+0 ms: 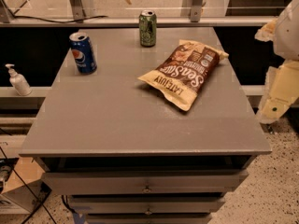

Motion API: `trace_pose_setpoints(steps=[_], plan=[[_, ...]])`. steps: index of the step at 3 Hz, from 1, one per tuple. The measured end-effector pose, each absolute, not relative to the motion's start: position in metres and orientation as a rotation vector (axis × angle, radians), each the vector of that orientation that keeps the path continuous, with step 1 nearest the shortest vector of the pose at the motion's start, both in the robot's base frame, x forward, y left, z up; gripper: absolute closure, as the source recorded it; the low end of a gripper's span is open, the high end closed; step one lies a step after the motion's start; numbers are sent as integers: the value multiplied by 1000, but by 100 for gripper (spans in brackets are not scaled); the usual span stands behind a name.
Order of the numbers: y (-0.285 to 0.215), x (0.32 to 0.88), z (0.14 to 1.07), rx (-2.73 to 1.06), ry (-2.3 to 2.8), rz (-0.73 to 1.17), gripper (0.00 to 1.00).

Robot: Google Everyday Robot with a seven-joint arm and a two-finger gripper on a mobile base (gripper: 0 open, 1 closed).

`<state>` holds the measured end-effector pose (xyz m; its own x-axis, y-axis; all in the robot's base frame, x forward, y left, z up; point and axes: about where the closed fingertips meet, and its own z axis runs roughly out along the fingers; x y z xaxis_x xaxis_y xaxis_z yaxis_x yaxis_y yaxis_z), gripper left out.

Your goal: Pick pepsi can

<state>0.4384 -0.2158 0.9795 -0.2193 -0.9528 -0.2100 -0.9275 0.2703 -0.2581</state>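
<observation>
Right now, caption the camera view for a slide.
Pepsi can upright at left rear of grey cabinet, green can and chip bag nearby, gripper beside right edge.

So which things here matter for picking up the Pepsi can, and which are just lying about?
For the job: pepsi can, back left on the cabinet; gripper, beyond its right edge.
Lying about: green can, chip bag, pump bottle.

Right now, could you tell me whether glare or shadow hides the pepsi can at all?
Camera view: light is dim and warm, yet the pepsi can shows its logo clearly, with only a glint on its top; also camera view: the gripper, at the right edge beside the table, looks palest.
</observation>
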Motion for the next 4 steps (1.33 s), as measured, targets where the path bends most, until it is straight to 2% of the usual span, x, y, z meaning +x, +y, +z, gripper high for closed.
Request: trace_pose_setpoints(steps=[2, 4], plan=[[-199, 445, 981, -1751, 2141, -58, 0], [-123, 482, 989, -1737, 1805, 246, 0]])
